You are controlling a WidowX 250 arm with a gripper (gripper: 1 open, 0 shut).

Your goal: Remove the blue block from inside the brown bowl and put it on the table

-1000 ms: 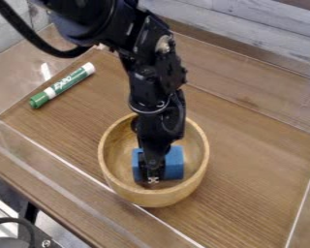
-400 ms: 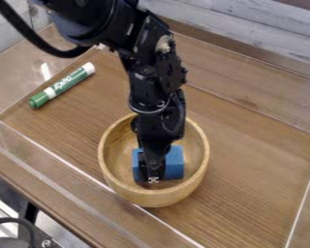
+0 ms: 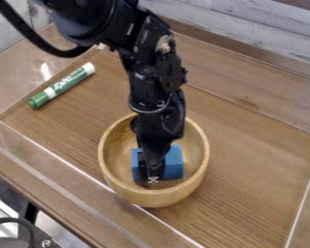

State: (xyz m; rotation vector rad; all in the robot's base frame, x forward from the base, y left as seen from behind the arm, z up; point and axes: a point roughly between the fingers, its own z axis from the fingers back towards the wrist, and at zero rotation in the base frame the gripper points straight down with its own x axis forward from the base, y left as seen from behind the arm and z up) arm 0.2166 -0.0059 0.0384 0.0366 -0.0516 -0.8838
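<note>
A dark brown wooden table (image 3: 255, 107) fills the picture, with low clear walls along its edges. A green and white marker (image 3: 62, 84) lies on the table, far off to the upper left of the jaws.

The black robot arm (image 3: 147, 68) reaches straight down into the brown bowl (image 3: 119, 179). The bowl sits all around the jaws. The gripper (image 3: 154, 175) is down at the bottom of the bowl, right at the blue block (image 3: 174, 162).

The jaws are squeezed tight, and the blue block sits right between them, so it looks like they are holding it. The block shows on both sides of the jaws, more on the right, so its long side seems to run left to right, across the jaws. The fingertips hide the middle of it.

The block is not out yet. The next move is likely straight up, over the rim, then sideways to a bare spot on the table.
</note>
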